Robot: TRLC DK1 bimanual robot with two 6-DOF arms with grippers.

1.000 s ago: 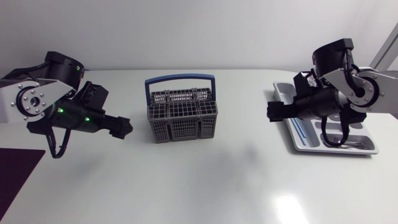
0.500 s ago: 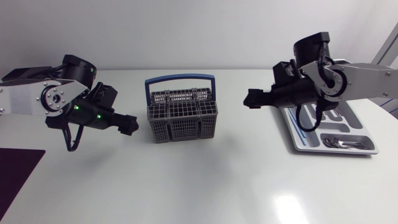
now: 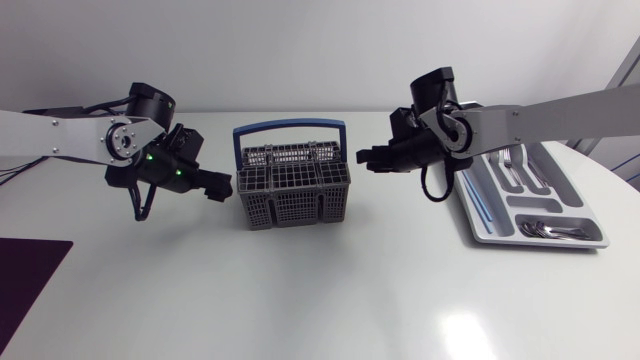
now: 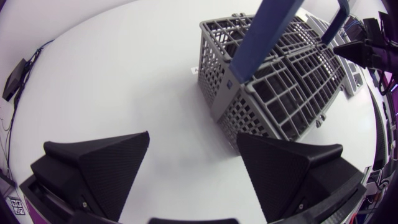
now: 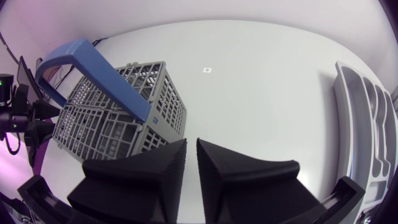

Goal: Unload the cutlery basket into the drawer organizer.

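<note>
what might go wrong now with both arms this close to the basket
1. The left tool and right tool flank the basket from opposite sides; if both reach in together they may collide.
2. The blue handle stands upright across the basket, so a tool going in could snag it and tip or drag the basket.
3. The left tool is open beside the basket wall; a nudge might slide it.

White table (image 3: 320,290), seen from above. A grey cutlery basket (image 3: 293,190) with a blue handle stands on it near the middle. The drawer organizer (image 3: 470,215) lies flat, well apart to the basket's right. A dark sheet (image 3: 25,275) lies far to the basket's left, nearer the front edge.
</note>
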